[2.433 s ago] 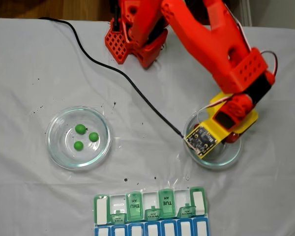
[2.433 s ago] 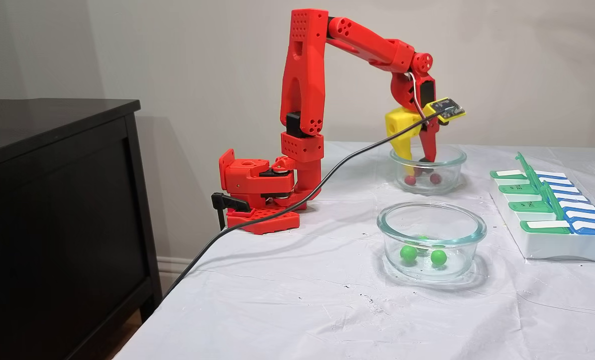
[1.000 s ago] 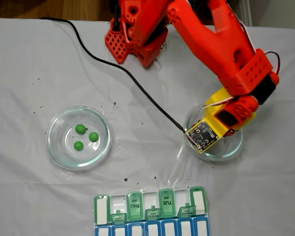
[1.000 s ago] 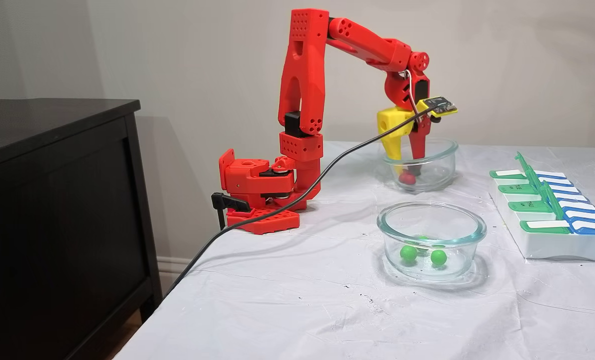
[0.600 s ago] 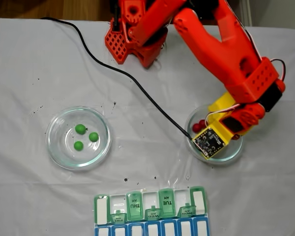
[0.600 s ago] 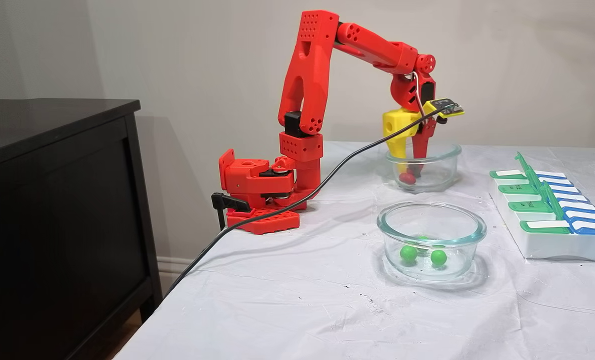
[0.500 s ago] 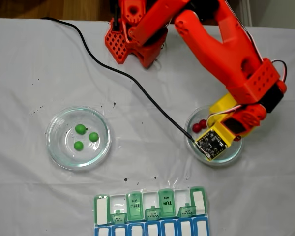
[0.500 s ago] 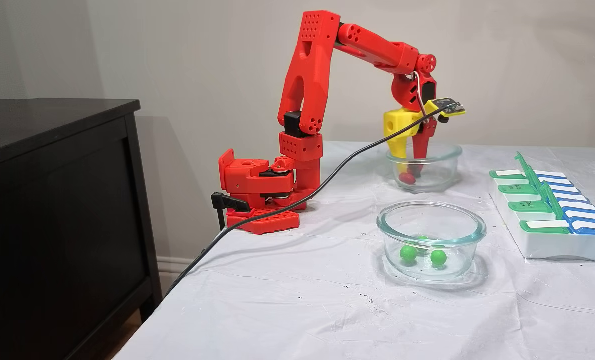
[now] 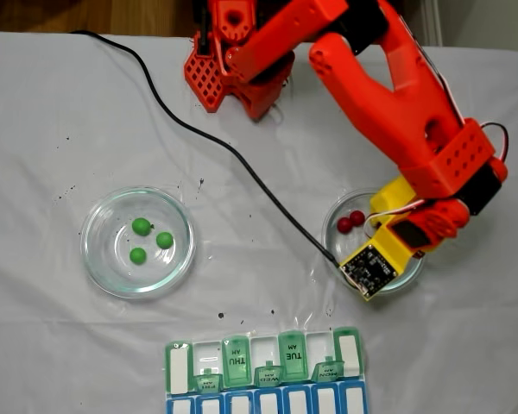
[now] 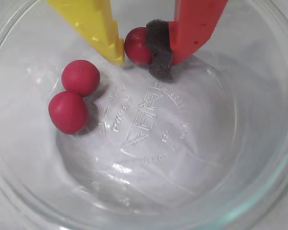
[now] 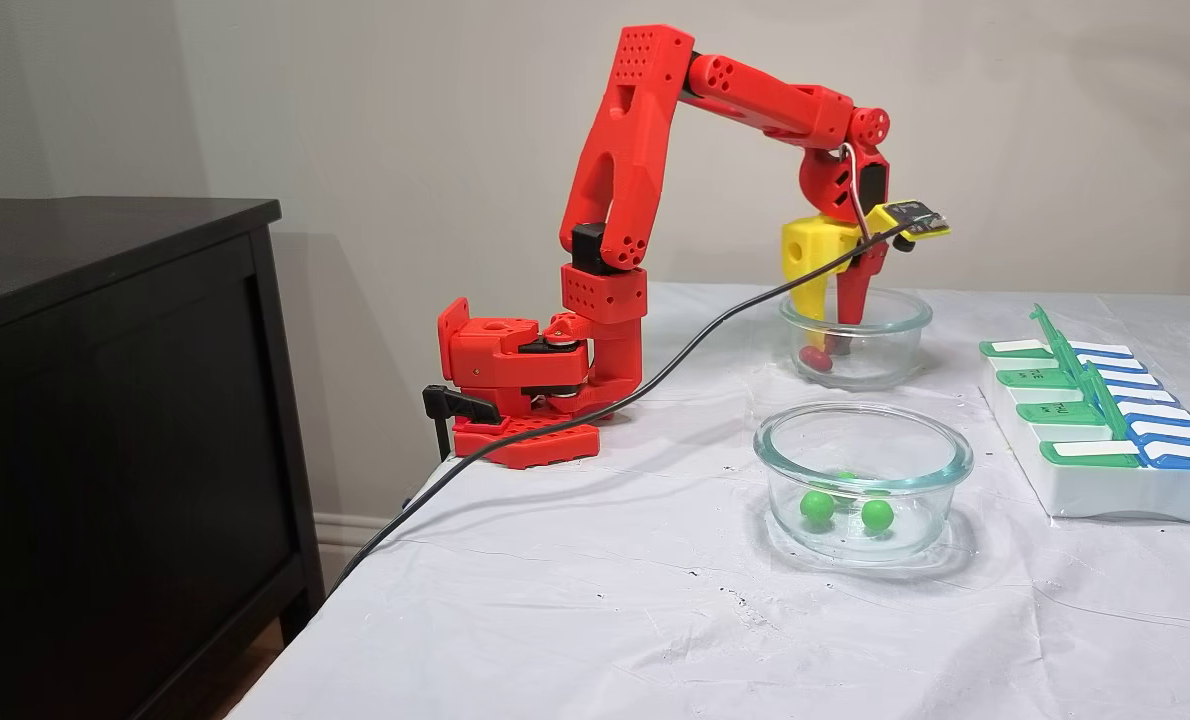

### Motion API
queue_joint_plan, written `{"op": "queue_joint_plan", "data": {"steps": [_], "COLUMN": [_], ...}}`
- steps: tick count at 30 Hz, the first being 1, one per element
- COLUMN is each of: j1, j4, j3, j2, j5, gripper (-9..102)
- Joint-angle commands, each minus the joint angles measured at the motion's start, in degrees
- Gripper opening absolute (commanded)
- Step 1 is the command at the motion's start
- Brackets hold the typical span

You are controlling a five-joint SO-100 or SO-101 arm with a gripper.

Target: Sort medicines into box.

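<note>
Red ball (image 10: 137, 45) sits at the wrist view's upper middle, pinched between your gripper's (image 10: 146, 55) closed-in fingers inside the dish (image 10: 259, 143), so lift straight up, clear of the two balls (image 10: 74, 98) at left.

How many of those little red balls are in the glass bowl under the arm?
3. In the wrist view, one red ball sits between the tool fingers; the other two lie touching, left in the glass bowl.

A home room: dark wooden cabinet (image 11: 105, 420), baseboard (image 11: 340, 528), sheet-covered table (image 11: 575, 600).
</note>
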Motion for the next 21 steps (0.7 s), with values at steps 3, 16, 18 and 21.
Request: {"op": "queue_joint_plan", "data": {"steps": [3,16,18,21], "j1": [3.69,12.92,14.33,16.7], "j4": [0.18,5.71,6.42,4.31], "j3": [-6.42,-17.14,-18.11,-17.14], "j2": [9.49,14.06,13.71,15.21], "j5": [-4.22,-7.29,-7.91,-8.7], "gripper": [0,0,0,0]}}
